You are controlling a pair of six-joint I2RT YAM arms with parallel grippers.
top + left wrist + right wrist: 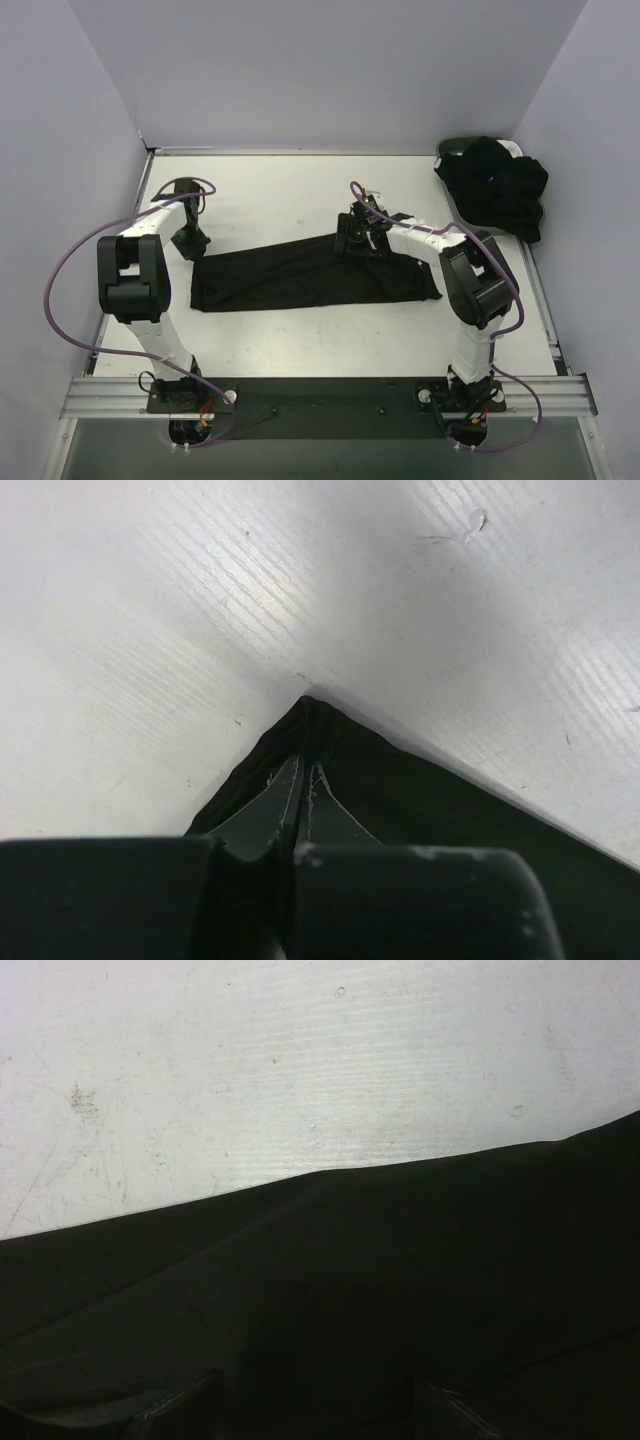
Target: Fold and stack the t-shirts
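A black t-shirt (310,275), folded into a long strip, lies across the middle of the table. My left gripper (192,245) is at its far left corner. In the left wrist view that gripper (305,770) is shut on the pointed corner of the cloth (400,800). My right gripper (352,240) rests low on the strip's far edge, right of centre. The right wrist view shows it (318,1385) open, its fingers (180,1400) wide apart over the black cloth (350,1280). More black t-shirts (495,190) lie heaped at the back right.
The heap sits in a dark oval basket (450,150) against the right wall. White walls close in the table (270,190) on three sides. A metal rail (330,385) with both arm bases runs along the near edge.
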